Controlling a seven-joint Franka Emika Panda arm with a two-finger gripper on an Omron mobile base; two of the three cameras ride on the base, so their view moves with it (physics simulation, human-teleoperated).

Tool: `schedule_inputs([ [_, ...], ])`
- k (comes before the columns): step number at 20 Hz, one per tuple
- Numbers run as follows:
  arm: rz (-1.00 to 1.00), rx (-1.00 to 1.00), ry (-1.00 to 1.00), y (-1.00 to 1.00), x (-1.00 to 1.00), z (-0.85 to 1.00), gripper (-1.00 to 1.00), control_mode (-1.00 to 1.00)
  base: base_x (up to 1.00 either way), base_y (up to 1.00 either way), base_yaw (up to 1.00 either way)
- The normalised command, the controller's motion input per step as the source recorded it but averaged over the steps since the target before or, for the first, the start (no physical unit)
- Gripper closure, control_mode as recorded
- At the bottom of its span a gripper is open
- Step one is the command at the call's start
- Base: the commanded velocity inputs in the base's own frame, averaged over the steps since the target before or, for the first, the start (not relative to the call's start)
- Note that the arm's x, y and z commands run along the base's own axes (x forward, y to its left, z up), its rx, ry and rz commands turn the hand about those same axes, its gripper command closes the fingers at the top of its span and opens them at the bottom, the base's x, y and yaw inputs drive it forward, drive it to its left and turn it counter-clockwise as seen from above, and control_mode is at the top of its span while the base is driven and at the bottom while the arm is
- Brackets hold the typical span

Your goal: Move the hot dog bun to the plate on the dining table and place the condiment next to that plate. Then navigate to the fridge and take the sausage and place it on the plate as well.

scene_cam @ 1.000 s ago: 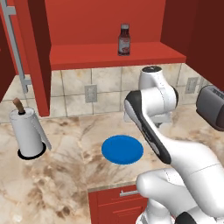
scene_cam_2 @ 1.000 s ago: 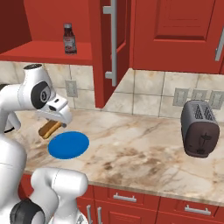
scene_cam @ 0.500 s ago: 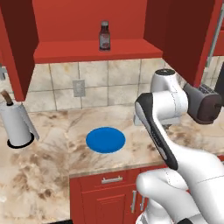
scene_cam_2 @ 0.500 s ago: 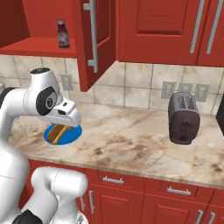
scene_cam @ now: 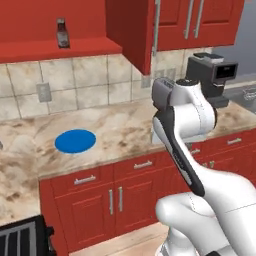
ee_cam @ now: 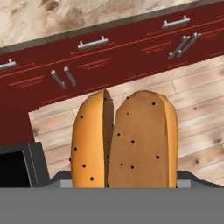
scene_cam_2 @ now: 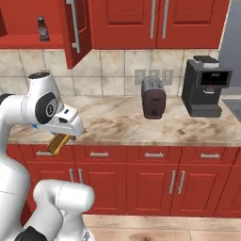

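The bun sits upright between the jaws in the hand view, two tan halves speckled with dark dots and a dark slit running down between them; the claw is clamped on it, its fingertips hidden behind the bread. Past the bun, at twelve o'clock, lie a wood floor and a run of red cabinets with metal handles, topped by a marble edge.

In the right base view the gripper hangs at about eight o'clock, and the bun pokes out beneath the white hand as a tan sliver, held in front of the cabinet fronts, just off the counter edge. Farther back, at one o'clock, a dark toaster stands on the counter, with a black coffee machine to its right at two o'clock.

In the left base view a blue plate lies flat on the counter at nine o'clock. Beyond it, at eleven o'clock, the condiment stands upright on a red shelf, beside an open cabinet door.
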Motion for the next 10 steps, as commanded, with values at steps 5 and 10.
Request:
schedule_inputs([
  [5, 0.00, 0.00, 0.00, 0.00, 0.00, 0.00, 1.00, 1.00, 0.01, -0.41, -0.86],
  [10, 0.00, 0.00, 0.00, 0.00, 0.00, 0.00, 1.00, 1.00, 0.05, -0.62, -0.83],
])
